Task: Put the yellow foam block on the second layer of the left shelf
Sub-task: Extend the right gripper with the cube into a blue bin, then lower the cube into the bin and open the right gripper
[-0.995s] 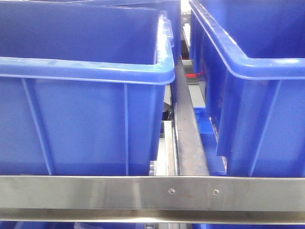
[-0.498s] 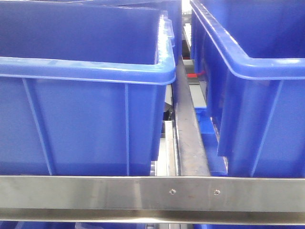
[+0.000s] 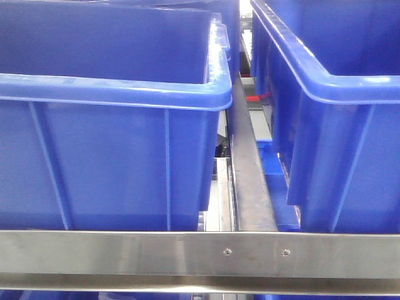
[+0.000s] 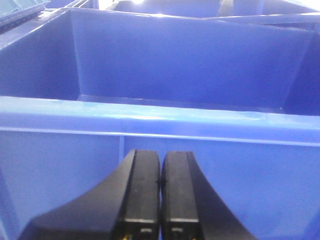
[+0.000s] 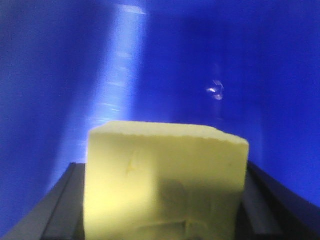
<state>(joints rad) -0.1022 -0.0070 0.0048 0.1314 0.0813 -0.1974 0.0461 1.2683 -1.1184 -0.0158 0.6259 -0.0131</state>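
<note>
Yellow foam block clamped in right claw against blue bin wall

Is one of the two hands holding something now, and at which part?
The right hand holds the yellow block by its two opposite sides. The left hand is shut and holds nothing.

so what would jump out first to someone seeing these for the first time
The yellow foam block fills the right wrist view, held between the right gripper's dark fingers against a blue bin wall. In the front view, two big blue bins sit behind a steel shelf rail. The left gripper is shut and empty.
</note>
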